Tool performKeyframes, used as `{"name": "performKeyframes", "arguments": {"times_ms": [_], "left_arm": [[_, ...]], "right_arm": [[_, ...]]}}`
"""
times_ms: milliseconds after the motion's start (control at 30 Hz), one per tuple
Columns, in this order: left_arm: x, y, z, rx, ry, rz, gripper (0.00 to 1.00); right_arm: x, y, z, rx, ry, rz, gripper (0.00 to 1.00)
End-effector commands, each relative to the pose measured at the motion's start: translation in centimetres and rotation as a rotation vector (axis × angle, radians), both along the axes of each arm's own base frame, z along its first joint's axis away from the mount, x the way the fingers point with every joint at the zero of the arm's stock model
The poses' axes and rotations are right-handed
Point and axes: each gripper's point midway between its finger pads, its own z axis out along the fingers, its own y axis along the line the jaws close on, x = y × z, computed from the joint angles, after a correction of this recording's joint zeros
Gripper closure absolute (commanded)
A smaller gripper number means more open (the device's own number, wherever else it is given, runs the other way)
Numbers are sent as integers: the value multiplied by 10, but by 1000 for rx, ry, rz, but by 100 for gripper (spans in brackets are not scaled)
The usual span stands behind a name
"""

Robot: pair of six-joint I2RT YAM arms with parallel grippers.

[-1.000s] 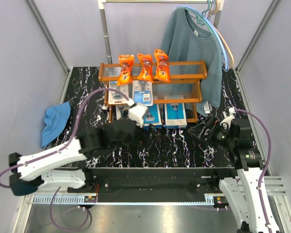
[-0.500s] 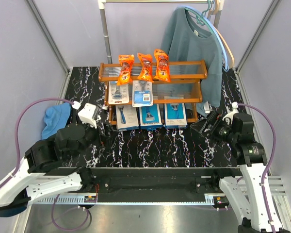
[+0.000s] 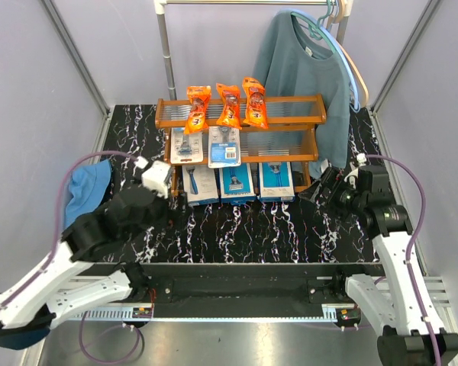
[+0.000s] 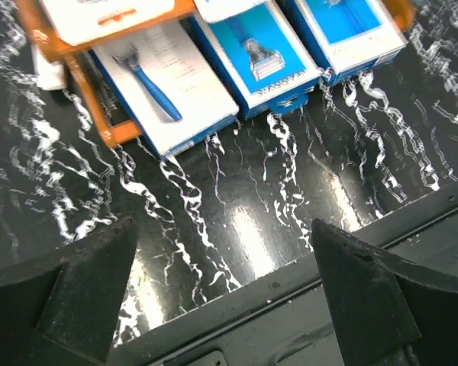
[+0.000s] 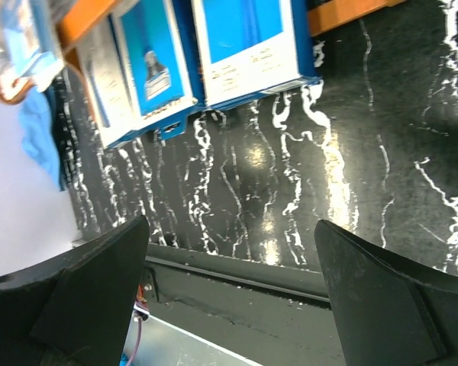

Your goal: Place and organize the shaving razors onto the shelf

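The shelf (image 3: 240, 116) holds all the shaving razors that I see. Three orange bags (image 3: 229, 105) lean on its top tier, two blister cards (image 3: 224, 145) lie on the middle tier, and three flat boxes (image 3: 237, 181) sit side by side on the bottom tier. My left gripper (image 3: 170, 216) hovers left of the shelf's front, open and empty. My right gripper (image 3: 318, 187) hangs by the shelf's right end, open and empty too. In the left wrist view my open gripper (image 4: 223, 225) frames bare tabletop below the boxes (image 4: 164, 91). The right wrist view shows the same past its gripper (image 5: 230, 223), with the boxes (image 5: 248, 42) above.
A blue cloth (image 3: 84, 194) lies on the table at the left. Behind the shelf stands a metal clothes rail (image 3: 166, 53) with a teal sweater (image 3: 309, 76) hanging down over the shelf's right end. Grey walls close in both sides.
My left gripper has drawn back from the bottom-tier boxes to the left. The right gripper has drifted slightly toward the shelf's right end. Both stay open.
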Motion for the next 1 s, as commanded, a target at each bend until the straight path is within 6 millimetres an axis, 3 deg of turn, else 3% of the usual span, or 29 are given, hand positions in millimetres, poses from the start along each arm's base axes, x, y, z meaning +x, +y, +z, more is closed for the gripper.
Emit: {"name": "performKeyframes", "arguments": {"times_ms": [0,33,133,167,233,267,467,667,967], "left_arm": [[19,-35,-31,-28,109,-118,1],[23,-44,-35,-53,132,-148,1],[39,-38,-50,-108,190,-123,1],[51,-26,-50,-132,195,-64,1],[54,-21,-43,-196,224,-69,1],[64,-5,-41,-221,225,-4,1],[85,52,-29,-259,199,204,1],[105,75,-43,-347,276,327,1],[132,101,-23,-388,204,453,1]], "right_arm": [[20,-9,16,-65,-81,-14,0],[23,-10,13,-74,-73,-20,0],[29,-18,6,-112,-65,-50,0],[32,-23,2,-133,-56,-73,0],[37,-27,-7,-157,-28,-89,0],[38,-30,-11,-175,-20,-95,0],[52,-45,-24,-208,-10,-141,0],[72,-68,-33,-195,7,-203,0],[96,-76,-32,-206,-14,-213,0]]}}
